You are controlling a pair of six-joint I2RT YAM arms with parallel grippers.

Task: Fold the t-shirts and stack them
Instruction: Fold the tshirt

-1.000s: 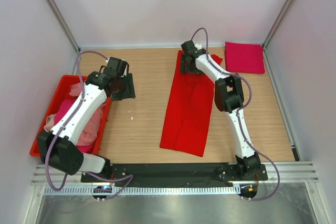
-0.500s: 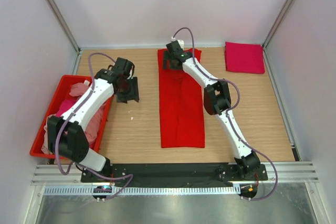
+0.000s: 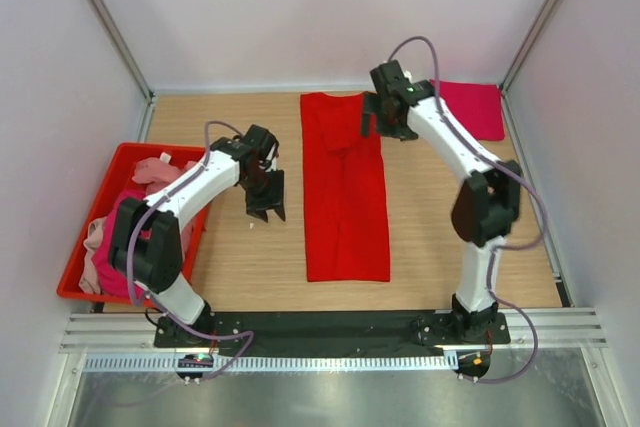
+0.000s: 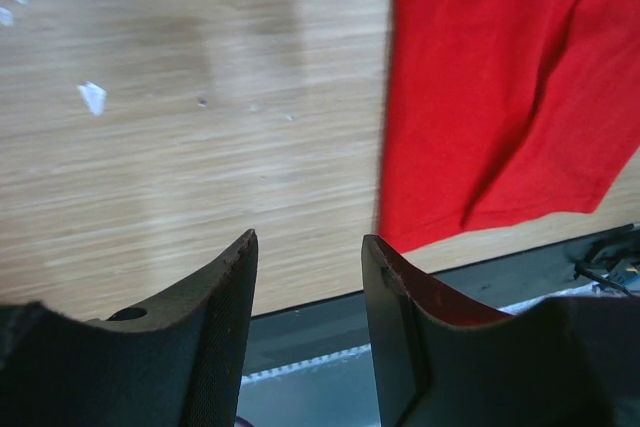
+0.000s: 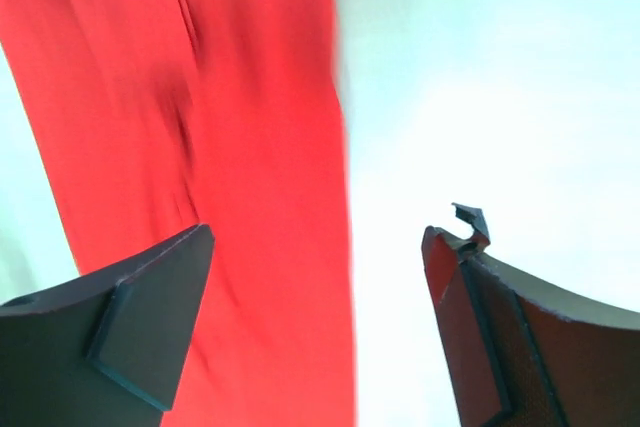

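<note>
A bright red t-shirt is laid as a long, narrow strip down the middle of the bench, its far end close to the back wall. A magenta-crimson t-shirt, folded flat, is set in the far right corner, apart from the strip. Further pink shirts are heaped in a red bin at the left edge. The left fingers are held moderately parted, with nothing between them, over bare wood just left of the red strip. The right fingers are spread wide and empty above the strip's far right edge.
</note>
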